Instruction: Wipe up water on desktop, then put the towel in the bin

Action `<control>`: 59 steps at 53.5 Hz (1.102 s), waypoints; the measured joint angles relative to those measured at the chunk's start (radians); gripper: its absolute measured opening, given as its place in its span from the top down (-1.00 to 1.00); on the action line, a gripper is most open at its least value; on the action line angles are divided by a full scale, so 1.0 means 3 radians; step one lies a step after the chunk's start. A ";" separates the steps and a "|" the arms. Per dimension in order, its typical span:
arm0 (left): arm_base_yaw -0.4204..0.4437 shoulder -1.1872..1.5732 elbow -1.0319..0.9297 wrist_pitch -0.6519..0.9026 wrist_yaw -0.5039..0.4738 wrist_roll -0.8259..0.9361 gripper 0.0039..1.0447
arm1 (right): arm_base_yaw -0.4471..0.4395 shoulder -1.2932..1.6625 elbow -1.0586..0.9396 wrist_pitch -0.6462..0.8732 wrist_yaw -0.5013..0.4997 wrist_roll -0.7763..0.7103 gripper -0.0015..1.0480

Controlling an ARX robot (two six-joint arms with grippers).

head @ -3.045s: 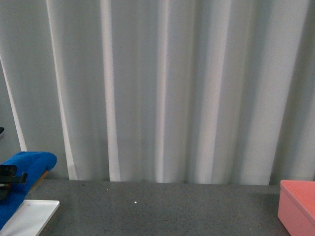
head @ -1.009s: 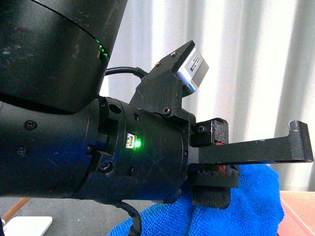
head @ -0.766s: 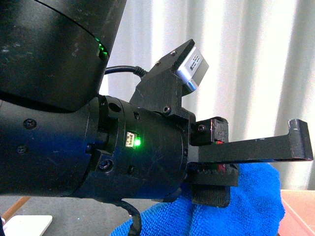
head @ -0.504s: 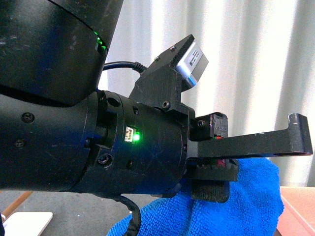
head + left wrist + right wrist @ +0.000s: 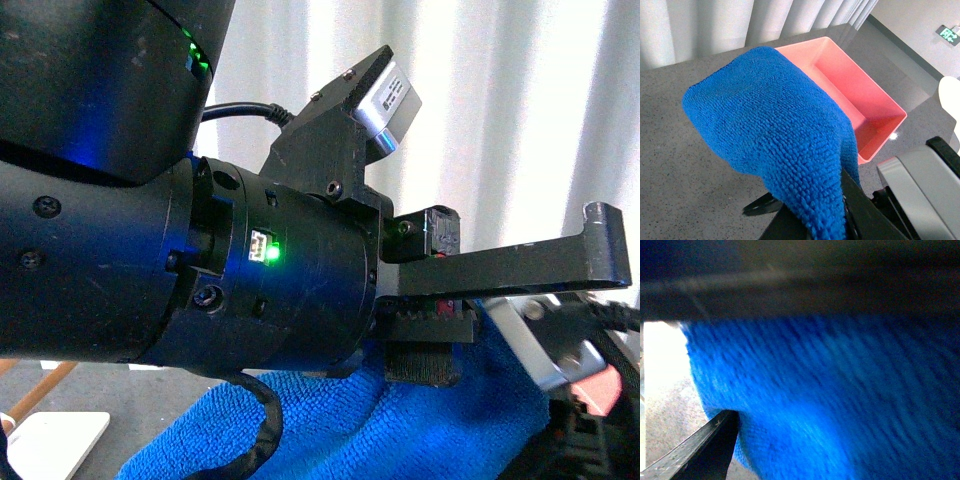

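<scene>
The blue towel (image 5: 770, 130) hangs rumpled from my left gripper (image 5: 812, 220), which is shut on it above the dark speckled desktop (image 5: 680, 190). In the left wrist view the pink bin (image 5: 855, 95) stands just beyond the towel, and its inside shows nothing in it. The front view is mostly filled by my left arm, with the towel (image 5: 400, 430) drooping below its fingers (image 5: 520, 275). My right arm (image 5: 580, 400) shows at the lower right, close to the towel. The right wrist view is filled by blurred towel (image 5: 830, 400). One finger (image 5: 705, 450) of the open right gripper shows there.
A white tray-like base (image 5: 50, 440) with a wooden rod (image 5: 40, 390) sits at the desktop's left. White curtains (image 5: 500, 120) hang behind. A dark band crosses the right wrist view above the towel. The right arm's silver-grey housing (image 5: 925, 185) sits close beside the left gripper.
The left arm has carried the towel from the far left across to the bin side and now fills the front view. In the last half second the right arm came into view at the lower right.
</scene>
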 joint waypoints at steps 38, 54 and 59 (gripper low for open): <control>0.0004 -0.0013 0.0009 0.0000 0.0001 -0.0003 0.88 | 0.0179 0.0149 0.0098 0.0519 0.0371 0.0577 0.65; 0.0005 -0.0014 0.0013 0.0000 -0.0037 -0.0001 0.15 | 0.0142 0.0142 0.0094 0.0465 0.0337 0.0558 0.84; 0.0009 -0.0013 0.0013 0.0000 -0.0083 -0.0003 -0.08 | 0.0128 0.0122 0.0094 0.0426 0.0333 0.0540 0.85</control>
